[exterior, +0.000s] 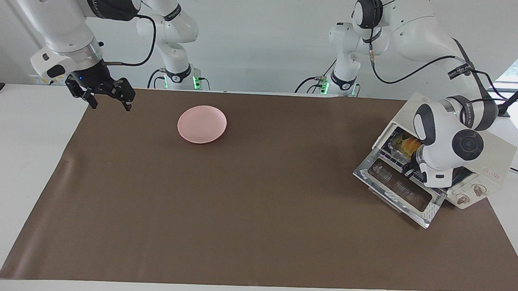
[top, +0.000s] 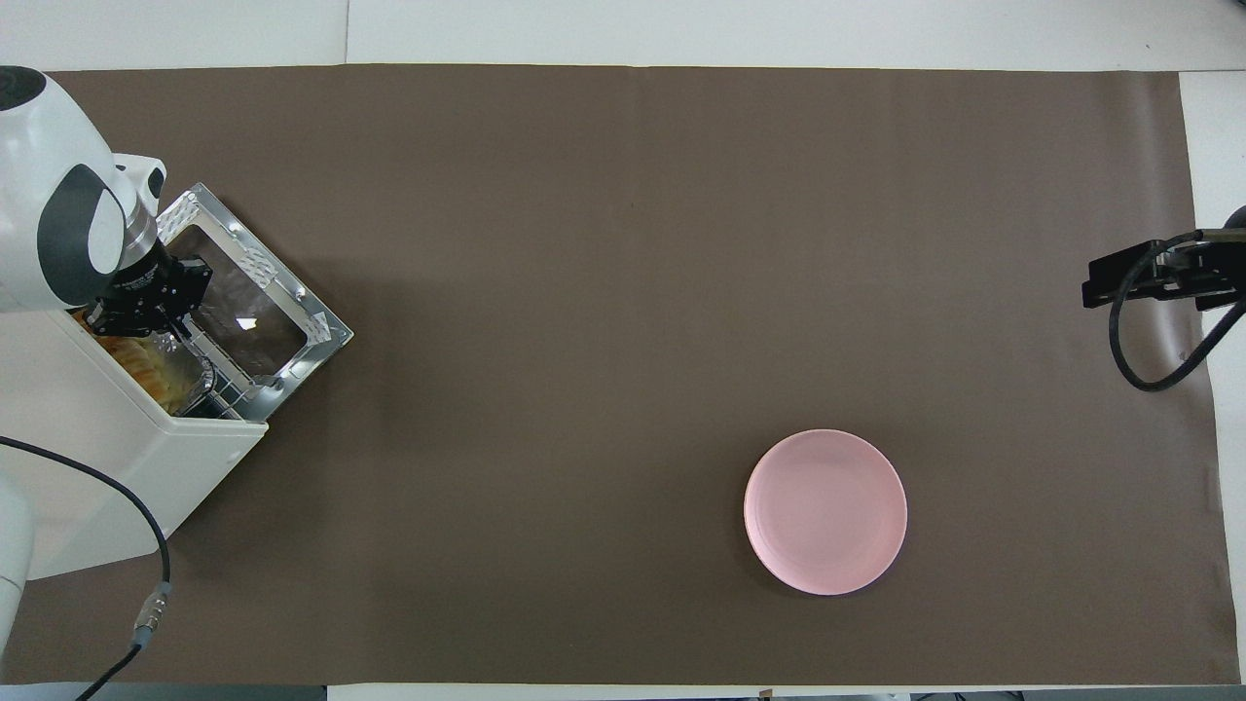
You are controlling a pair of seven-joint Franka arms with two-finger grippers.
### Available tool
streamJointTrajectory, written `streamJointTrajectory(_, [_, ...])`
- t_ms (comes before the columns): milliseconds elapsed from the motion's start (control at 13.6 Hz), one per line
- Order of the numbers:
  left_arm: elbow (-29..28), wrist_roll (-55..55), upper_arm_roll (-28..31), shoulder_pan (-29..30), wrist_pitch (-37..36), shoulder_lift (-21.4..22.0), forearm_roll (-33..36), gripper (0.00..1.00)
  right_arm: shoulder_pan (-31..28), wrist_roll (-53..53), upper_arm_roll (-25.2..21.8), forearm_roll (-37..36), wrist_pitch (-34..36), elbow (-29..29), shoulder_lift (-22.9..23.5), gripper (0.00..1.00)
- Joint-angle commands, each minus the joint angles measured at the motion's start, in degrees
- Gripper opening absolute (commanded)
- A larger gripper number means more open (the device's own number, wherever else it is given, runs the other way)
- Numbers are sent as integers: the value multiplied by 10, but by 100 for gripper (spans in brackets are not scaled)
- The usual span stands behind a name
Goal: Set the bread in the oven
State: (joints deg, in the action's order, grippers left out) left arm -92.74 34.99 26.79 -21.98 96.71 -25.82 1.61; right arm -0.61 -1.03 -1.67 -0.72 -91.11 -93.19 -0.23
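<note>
Plate (exterior: pixel 201 124), pink and round, sits nearest the robots on the brown mat (exterior: pixel 256 215) that covers the bench (exterior: pixel 13 161). If twelve o'clock points straight away from the robots, the plate is at about four o'clock from the mat's middle. At nine o'clock, at the left arm's end, stands the cream oven (exterior: pixel 492 153), its front turned toward about one o'clock. Its glass door (exterior: pixel 397 186) is dropped flat in front of it. The bread (exterior: pixel 408 144) is inside the oven mouth, lying in a crinkled foil tray (top: pixel 198 375) on the wire rack. The left gripper (top: pixel 136 321) is at that mouth, over the hinge edge of the door and right by the tray. Its grip is closed, but I cannot tell whether it touches the tray. Out at three o'clock the right gripper (exterior: pixel 108 101) waits in the air over the mat's edge, its fingers (exterior: pixel 127 106) spread wide with nothing between them.
</note>
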Motion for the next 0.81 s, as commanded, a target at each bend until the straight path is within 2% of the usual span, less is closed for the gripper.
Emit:
streamJointTrajectory(0, [-24,2,-2,1,20,20,14,44,-5,9,5,-6,2,-13,-13,100])
streamJointTrajectory(148, [-22,2,-2,-2,25,20,14,73,-5,9,5,-6,2,-14,-13,100])
streamJointTrajectory(221, [-22,2,-2,-3,26,20,14,97,-5,9,5,-6,2,-14,-13,100])
streamJointTrajectory(295, [-19,2,-2,-4,26,20,15,100,-5,9,5,-6,2,-14,-13,100])
streamJointTrajectory(738, [32,-55,-4,-7,21,19,14,100,-5,9,5,-6,1,-14,-13,100])
